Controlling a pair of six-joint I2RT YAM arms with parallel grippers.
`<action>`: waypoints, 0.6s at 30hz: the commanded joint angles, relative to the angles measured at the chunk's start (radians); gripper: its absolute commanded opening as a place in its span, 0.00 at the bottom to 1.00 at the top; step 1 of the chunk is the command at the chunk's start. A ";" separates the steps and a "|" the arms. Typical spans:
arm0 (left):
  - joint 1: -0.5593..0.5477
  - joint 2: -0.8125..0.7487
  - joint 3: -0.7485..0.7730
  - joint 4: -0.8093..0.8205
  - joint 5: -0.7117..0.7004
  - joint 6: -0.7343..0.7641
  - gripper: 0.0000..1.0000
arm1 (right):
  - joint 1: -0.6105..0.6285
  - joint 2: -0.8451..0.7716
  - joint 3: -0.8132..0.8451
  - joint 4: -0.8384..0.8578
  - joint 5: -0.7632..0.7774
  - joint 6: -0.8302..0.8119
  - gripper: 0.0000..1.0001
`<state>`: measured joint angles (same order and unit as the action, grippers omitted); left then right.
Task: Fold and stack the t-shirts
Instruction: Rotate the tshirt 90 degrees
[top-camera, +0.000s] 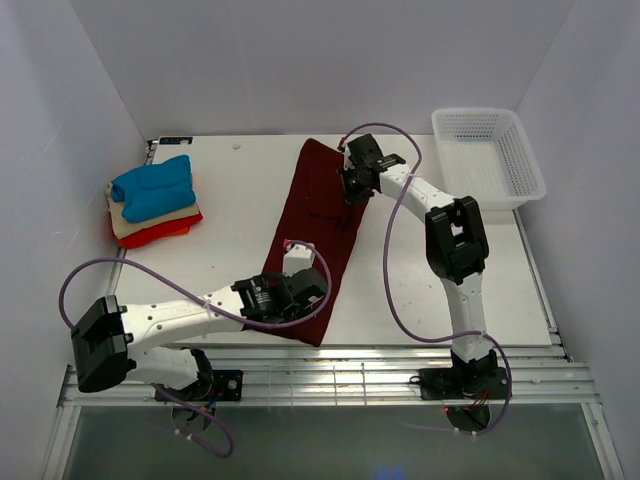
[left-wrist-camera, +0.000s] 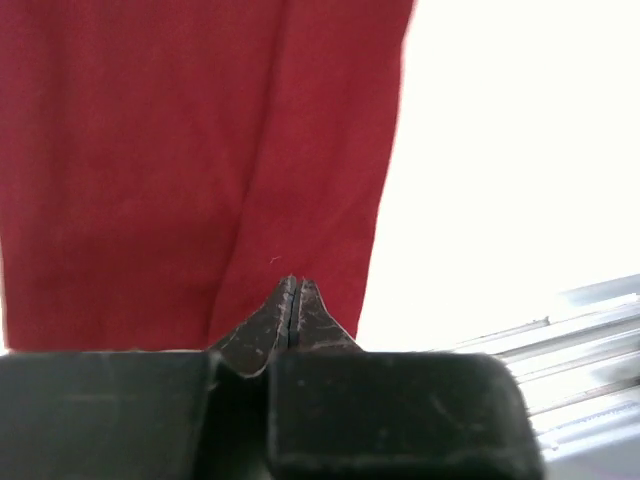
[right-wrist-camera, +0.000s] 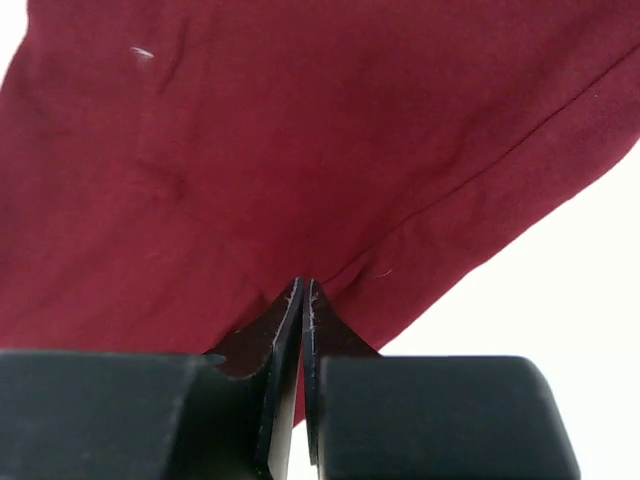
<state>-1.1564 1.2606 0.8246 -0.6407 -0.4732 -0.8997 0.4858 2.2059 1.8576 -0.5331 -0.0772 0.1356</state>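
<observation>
Both left tool (left-wrist-camera: 293, 287) and right tool (right-wrist-camera: 303, 287) are shut and empty above the maroon t-shirt (top-camera: 316, 222).

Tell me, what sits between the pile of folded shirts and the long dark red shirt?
Nothing: in the overhead view, only bare white table separates the folded pile from the maroon shirt.

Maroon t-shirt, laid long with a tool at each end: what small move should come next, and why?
Probably open both tools and lower them to the cloth. The left tool is shut at the near edge of the maroon t-shirt, the right tool at its far right edge, each seemingly empty above cloth that lies flat; both must still grip it before folding.
</observation>
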 joint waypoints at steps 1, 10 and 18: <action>0.001 0.023 0.051 0.029 -0.028 0.076 0.00 | 0.000 0.018 0.045 -0.021 0.042 0.019 0.08; 0.001 0.109 -0.030 0.173 0.154 0.133 0.00 | -0.006 0.041 0.041 -0.030 0.116 0.018 0.08; 0.001 0.187 -0.107 0.255 0.231 0.163 0.00 | -0.009 0.110 0.078 -0.067 0.129 0.022 0.08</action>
<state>-1.1557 1.4338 0.7441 -0.4480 -0.2867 -0.7628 0.4835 2.2856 1.8973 -0.5735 0.0303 0.1501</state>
